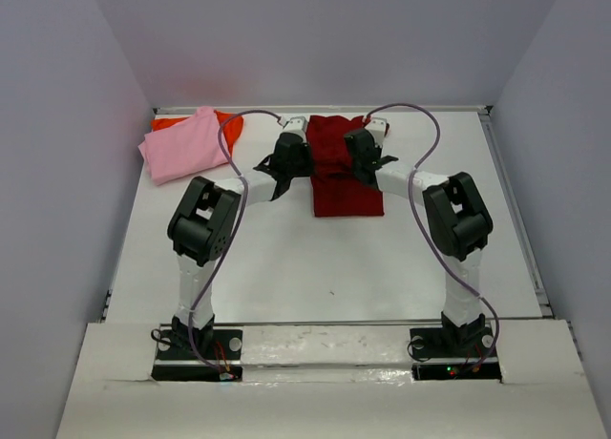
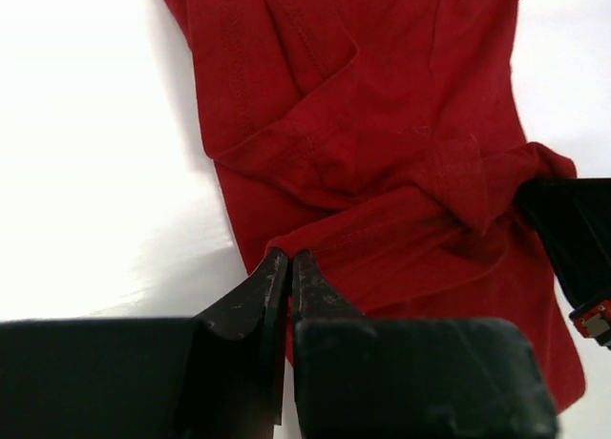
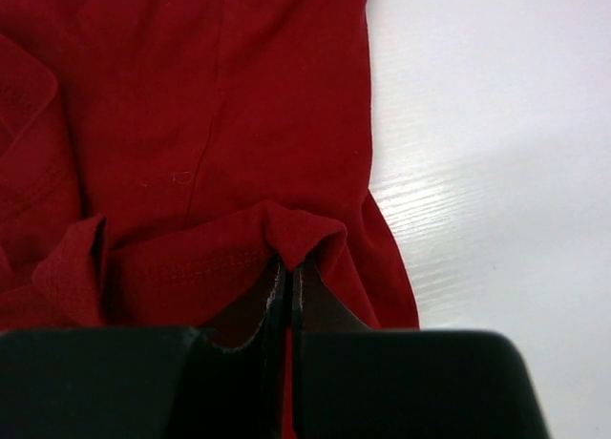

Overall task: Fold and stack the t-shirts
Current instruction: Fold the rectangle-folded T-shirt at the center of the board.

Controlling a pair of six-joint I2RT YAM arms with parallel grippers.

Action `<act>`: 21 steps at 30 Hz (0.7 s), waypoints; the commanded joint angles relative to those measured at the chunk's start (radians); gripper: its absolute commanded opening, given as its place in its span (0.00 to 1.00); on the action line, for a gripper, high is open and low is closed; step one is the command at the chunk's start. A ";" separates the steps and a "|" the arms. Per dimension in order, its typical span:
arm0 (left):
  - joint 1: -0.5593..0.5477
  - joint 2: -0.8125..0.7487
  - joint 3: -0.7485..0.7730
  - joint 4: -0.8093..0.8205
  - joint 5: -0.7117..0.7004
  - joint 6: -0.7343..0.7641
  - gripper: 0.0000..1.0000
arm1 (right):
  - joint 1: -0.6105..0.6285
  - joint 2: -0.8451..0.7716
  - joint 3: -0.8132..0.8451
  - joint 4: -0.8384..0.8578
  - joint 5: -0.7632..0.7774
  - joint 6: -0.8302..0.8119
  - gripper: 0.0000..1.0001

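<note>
Left gripper (image 2: 289,260) and right gripper (image 3: 289,267), jaws narrow, each pinch a folded hem of the crimson t-shirt (image 1: 348,196); the pink t-shirt (image 1: 181,145) overlies the orange-red t-shirt (image 1: 229,124) at far left.

Top camera first: it's up high behind the two arm bases, looking down and forward over the table (image 1: 286,267), with the near edge at the bottom of the picture, the far edge at the top and the whole surface in shot. Now the left wrist camera: it rides right behind the left gripper (image 2: 289,260), peering down along its fingers, very close on the left edge of the dark crimson shirt (image 2: 382,124), bare table to its left. Right wrist camera, same story behind the right gripper (image 3: 288,265): tight on the shirt's right edge, table to its right. All three share that shirt, and the left wrist view also catches the right gripper at its right border.
</note>
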 commanded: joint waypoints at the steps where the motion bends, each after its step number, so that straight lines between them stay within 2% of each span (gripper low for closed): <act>1: 0.041 0.012 0.040 0.016 -0.102 0.040 0.22 | -0.049 0.017 0.038 0.016 0.098 -0.033 0.00; 2: 0.043 0.022 0.040 0.021 -0.107 0.043 0.36 | -0.049 0.017 0.037 0.016 0.099 -0.038 0.02; 4: 0.043 0.029 0.037 0.042 -0.096 0.052 0.46 | -0.049 0.007 0.034 0.017 0.112 -0.046 0.46; 5: 0.043 0.031 0.037 0.047 -0.095 0.053 0.51 | -0.049 -0.001 0.031 0.017 0.115 -0.046 0.59; 6: 0.043 0.029 0.036 0.050 -0.095 0.059 0.61 | -0.049 -0.015 0.017 0.016 0.118 -0.046 0.66; 7: 0.041 0.023 0.024 0.061 -0.101 0.061 0.66 | -0.049 -0.029 0.009 0.016 0.119 -0.044 0.70; 8: 0.043 0.006 0.008 0.064 -0.114 0.058 0.68 | -0.049 -0.061 -0.004 0.017 0.119 -0.044 0.76; 16: 0.027 -0.197 -0.145 0.072 -0.119 0.012 0.65 | -0.040 -0.167 -0.041 -0.003 0.049 -0.052 0.77; 21: -0.005 -0.342 -0.182 -0.045 -0.118 0.018 0.65 | -0.003 -0.199 -0.066 -0.012 -0.034 -0.069 0.77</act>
